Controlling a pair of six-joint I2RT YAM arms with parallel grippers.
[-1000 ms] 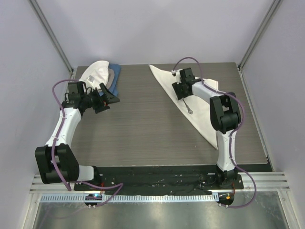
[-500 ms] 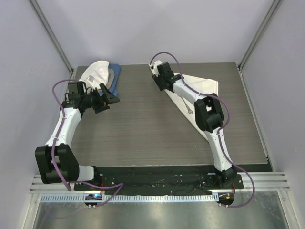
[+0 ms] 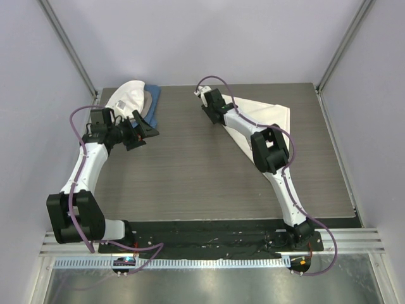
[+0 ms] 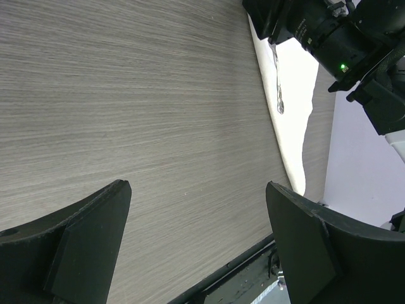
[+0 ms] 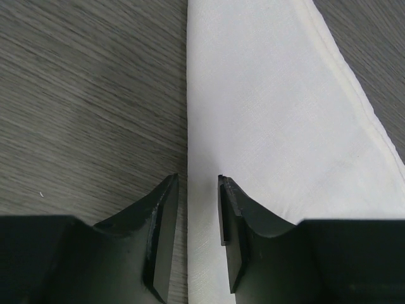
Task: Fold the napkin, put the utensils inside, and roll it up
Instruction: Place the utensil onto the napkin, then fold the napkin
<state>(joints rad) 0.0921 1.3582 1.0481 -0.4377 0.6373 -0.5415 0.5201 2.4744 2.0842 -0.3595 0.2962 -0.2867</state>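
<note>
R gripper (image 5: 198,190): jaws narrowly apart, straddling napkin (image 5: 272,114) edge, no clamp. L gripper (image 4: 196,209): jaws wide, empty.

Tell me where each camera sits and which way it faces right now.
Top external: above and behind the bases, looking down on the table; both arms show.
Left wrist: low over the table, looking across to the napkin and fork; the open left claw frames it.
Right wrist: steeply down on the napkin's edge, between the fingers of the right claw.
Shared: all three show the napkin.
</note>
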